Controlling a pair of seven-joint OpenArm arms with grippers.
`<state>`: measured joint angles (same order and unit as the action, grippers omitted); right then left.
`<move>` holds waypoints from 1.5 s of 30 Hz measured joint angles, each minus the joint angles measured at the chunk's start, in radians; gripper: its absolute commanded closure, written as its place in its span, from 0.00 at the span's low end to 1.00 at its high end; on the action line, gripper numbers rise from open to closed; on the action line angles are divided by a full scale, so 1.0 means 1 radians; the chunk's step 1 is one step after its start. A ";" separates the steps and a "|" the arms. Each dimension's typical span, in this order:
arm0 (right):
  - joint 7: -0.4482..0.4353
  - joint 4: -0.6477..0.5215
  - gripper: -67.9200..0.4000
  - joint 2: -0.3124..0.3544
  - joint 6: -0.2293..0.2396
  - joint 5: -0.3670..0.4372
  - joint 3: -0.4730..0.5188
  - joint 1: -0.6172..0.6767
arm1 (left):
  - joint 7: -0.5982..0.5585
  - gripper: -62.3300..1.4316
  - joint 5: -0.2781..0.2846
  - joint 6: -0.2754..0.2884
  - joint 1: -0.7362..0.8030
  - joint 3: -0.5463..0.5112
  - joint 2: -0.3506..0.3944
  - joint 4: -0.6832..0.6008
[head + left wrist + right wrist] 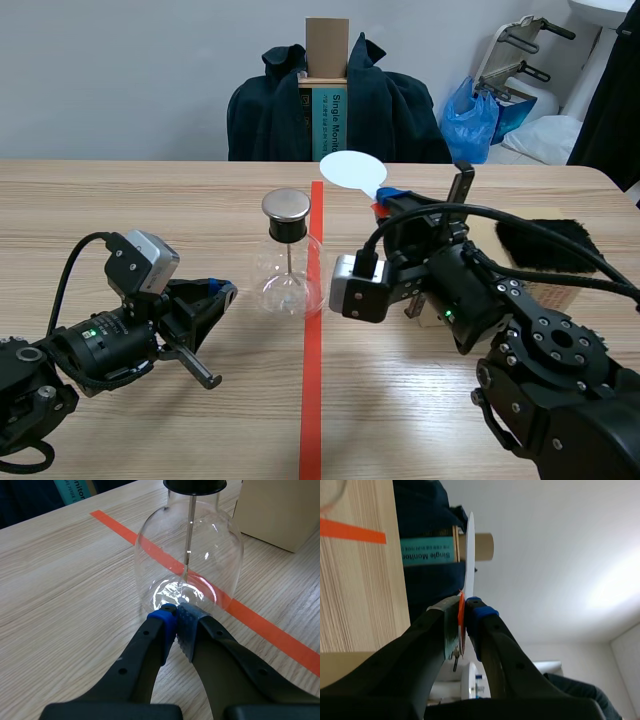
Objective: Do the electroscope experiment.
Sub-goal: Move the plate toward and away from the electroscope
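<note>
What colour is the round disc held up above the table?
White; the disc shows best in the scene view.

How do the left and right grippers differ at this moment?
The left gripper has its jaws shut on nothing; the right gripper has its jaws shut on a white paddle. The left gripper sits low, at the base of the flask; the right gripper holds the paddle raised above the table. Both are black, with jaws closed.

The flask (287,270) stands on the desk (150,200), between the left hand (228,293) and the right hand (385,200), which holds a paddle (350,168).
</note>
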<state>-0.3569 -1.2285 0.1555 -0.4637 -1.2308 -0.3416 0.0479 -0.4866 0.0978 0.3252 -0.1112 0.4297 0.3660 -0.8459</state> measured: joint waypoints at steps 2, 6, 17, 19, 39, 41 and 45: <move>0.037 0.000 0.98 0.000 0.000 0.000 0.000 0.000 | 0.000 0.93 0.000 -0.001 0.000 0.000 0.000 0.000; 0.080 0.000 0.98 0.000 0.000 0.000 0.000 0.000 | 0.000 0.93 0.000 -0.026 0.000 0.000 0.000 0.000; 0.056 0.000 0.98 0.000 0.000 0.000 0.000 0.000 | 0.000 0.93 0.000 -0.026 0.000 0.000 0.000 0.000; 0.016 0.000 0.98 0.000 0.000 0.000 0.000 0.000 | 0.000 0.93 0.000 -0.026 0.000 0.000 0.000 0.000; -0.328 0.000 0.98 0.000 0.000 -0.003 0.000 0.000 | 0.000 0.93 0.000 -0.026 0.000 0.000 0.000 0.000; -0.328 0.000 0.98 0.000 0.000 -0.003 0.000 0.000 | 0.000 0.93 0.000 -0.026 0.000 0.000 0.000 0.000; -0.338 0.000 0.98 0.000 0.000 -0.003 0.000 0.000 | 0.000 0.93 0.000 -0.026 0.000 0.000 0.000 0.000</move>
<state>-0.6949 -1.2285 0.1555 -0.4637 -1.2343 -0.3416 0.0479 -0.4870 0.0978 0.2993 -0.1112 0.4297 0.3660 -0.8459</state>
